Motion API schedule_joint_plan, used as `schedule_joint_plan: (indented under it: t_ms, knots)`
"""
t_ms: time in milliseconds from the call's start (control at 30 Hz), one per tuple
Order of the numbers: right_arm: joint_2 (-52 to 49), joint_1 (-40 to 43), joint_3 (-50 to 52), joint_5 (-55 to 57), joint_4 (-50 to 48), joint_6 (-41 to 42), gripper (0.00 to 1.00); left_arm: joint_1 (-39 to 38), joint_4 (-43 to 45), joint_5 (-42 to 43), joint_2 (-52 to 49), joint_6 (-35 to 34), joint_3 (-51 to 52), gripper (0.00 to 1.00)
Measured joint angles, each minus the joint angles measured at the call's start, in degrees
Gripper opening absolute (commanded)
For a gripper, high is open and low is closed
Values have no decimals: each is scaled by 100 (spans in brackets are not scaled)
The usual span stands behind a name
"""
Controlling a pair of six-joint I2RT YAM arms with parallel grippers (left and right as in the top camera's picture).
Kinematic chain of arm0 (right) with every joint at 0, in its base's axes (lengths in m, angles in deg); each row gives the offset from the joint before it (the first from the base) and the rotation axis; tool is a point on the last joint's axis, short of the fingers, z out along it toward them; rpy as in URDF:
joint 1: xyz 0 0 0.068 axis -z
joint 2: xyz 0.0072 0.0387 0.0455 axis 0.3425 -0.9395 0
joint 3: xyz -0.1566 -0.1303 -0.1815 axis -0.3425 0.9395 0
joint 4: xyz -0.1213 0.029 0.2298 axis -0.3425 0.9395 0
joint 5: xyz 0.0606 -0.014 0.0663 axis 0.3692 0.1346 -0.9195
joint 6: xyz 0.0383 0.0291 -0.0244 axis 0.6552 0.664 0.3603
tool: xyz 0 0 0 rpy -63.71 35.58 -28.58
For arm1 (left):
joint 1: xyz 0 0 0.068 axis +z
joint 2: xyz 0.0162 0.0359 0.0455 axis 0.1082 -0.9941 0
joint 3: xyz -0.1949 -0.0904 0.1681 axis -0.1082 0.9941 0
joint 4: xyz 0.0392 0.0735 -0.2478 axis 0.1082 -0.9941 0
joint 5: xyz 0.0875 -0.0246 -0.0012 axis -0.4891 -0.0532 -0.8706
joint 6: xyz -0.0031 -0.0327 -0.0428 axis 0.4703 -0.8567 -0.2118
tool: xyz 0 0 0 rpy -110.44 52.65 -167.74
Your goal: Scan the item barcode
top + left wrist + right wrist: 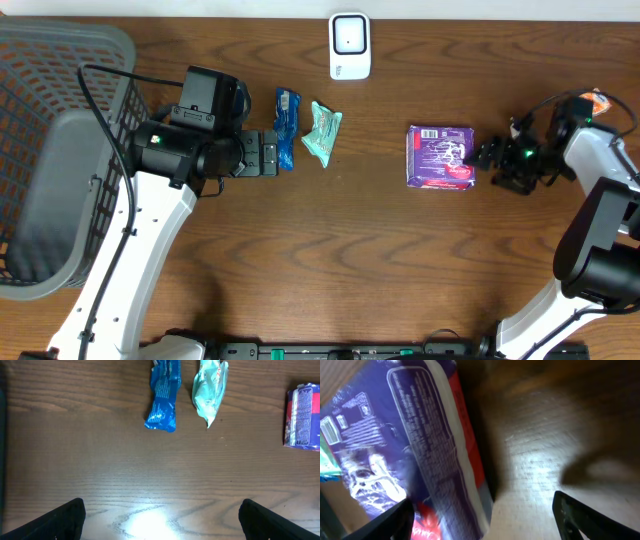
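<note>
We see a dark wood-grain table [350,270] bearing a purple pack [440,157]; left gripper [162,505] and right gripper [482,502] both gape wide.

1. The package [440,157] is showing purple, with white print and a red edge.
2. The blue packet [286,128] is shining bright blue.
3. The green packet [322,133] is showing pale mint.
4. The scanner [350,45] is showing white.
5. The basket [60,35] is showing grey mesh.
6. The table [400,260] is showing dark brown wood grain.
</note>
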Motion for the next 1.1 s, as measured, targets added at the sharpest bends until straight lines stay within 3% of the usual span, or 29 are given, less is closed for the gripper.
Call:
schedule_joint_plan:
  t_ms: [100, 167, 233, 333, 567, 733, 867, 1100]
  knots:
    - [4, 2, 323, -380, -479, -94, 86, 2, 0, 2, 0, 0, 0, 98]
    - [37, -9, 452, -588, -739, -129, 79, 0, -2, 2, 0, 0, 0, 98]
    - [46, -37, 581, -752, -944, -203, 56, 0, -2, 2, 0, 0, 0, 98]
    - [46, -87, 737, -898, -990, -214, 1, 0, -2, 2, 0, 2, 0, 98]
    - [57, -96, 514, -1104, -557, -205, 1, 0, -2, 2, 0, 2, 0, 98]
    - [101, -184, -256, -431, 254, -142, 1, 0, -2, 2, 0, 2, 0, 98]
    - [431, -597, -892, 1064, 590, 203, 1, 0, -2, 0, 0, 2, 0, 98]
    - [1093, -2079, -1222, 4774, 848, 1344, 1, 0, -2, 2, 0, 0, 0, 98]
